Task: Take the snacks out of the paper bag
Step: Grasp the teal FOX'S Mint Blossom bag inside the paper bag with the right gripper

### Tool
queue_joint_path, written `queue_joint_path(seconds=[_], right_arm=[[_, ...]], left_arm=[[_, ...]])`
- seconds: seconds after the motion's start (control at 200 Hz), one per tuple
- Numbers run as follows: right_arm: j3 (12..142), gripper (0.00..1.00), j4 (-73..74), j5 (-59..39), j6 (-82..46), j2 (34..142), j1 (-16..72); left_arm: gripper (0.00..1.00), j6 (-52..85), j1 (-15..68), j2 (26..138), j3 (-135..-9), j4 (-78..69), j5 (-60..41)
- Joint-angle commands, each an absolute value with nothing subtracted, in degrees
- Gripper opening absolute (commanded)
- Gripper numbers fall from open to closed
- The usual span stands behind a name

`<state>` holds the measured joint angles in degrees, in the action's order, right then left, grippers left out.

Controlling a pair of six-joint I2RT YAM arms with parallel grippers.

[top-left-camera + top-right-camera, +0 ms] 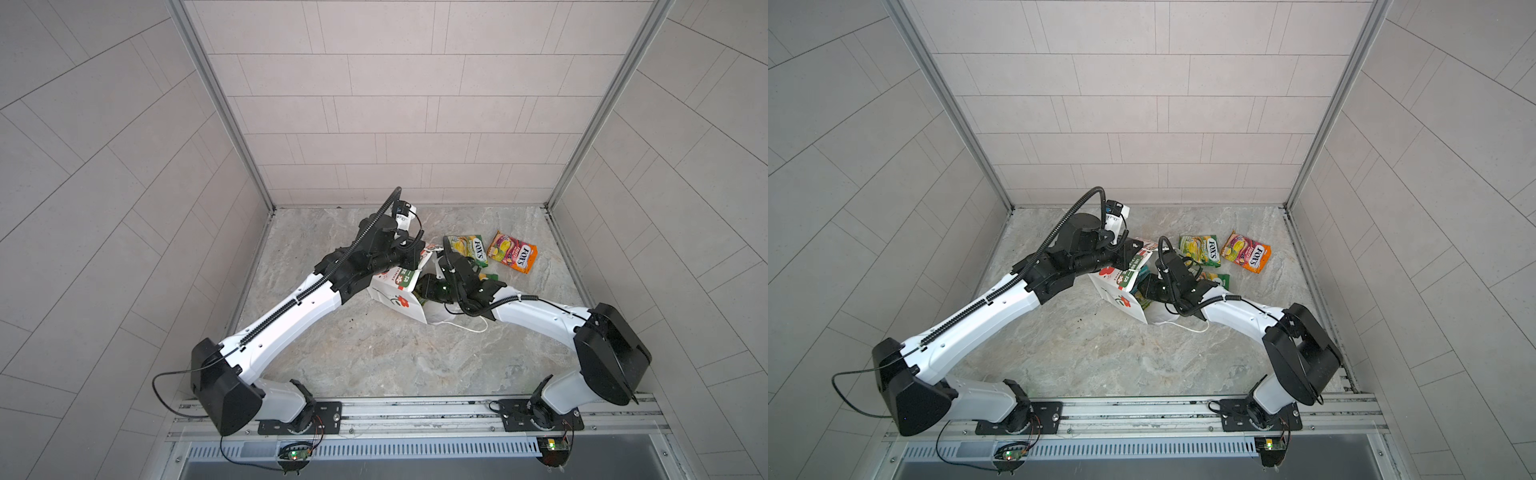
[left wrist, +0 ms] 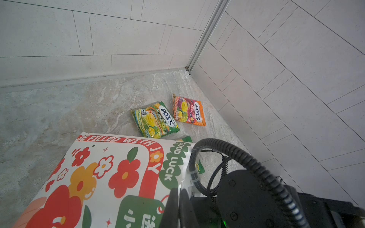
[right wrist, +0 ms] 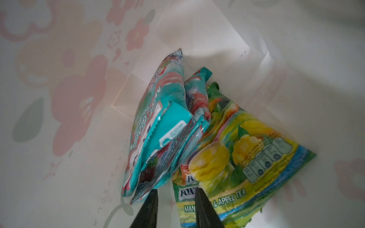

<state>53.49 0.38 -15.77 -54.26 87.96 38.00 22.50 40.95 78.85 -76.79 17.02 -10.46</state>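
The white paper bag with red flower print lies tipped, its mouth toward the right arm. My left gripper is shut on the bag's rim. My right gripper is inside the bag, open; the edge of a green-yellow snack lies in the gap. Two teal-red snacks stand beside it. On the table lie a green-yellow snack, an orange-pink one and a green one, partly hidden by the right arm.
The bag's white string handle trails on the marble table under the right wrist. Tiled walls close the back and both sides; the back right corner is near the loose packets. The arms' mounting rail runs along the front.
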Motion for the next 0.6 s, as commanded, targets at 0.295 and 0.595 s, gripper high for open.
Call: queue_joint_path(seconds=[0.295, 0.595], right_arm=[[58.4, 0.34, 0.3, -14.0, -57.1, 93.8, 38.3], [60.7, 0.32, -3.9, -11.5, -55.9, 96.5, 38.2]], left_arm=[[0.00, 22.1, 41.1, 78.5, -78.5, 16.9, -10.5], [0.00, 22.0, 41.1, 78.4, -78.4, 17.1, -10.0]])
